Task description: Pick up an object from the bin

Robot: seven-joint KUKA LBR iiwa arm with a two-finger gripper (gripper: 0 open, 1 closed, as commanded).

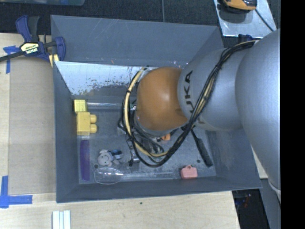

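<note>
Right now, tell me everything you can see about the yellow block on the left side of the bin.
The yellow block looks like a plastic toy brick, solid-coloured, with two rounded studs on its right side. It lies flat on the floor of the bin, close to the left wall. A smaller yellow cube sits right at its upper edge; whether the two are joined is unclear. A purple stick starts just below it.
</note>
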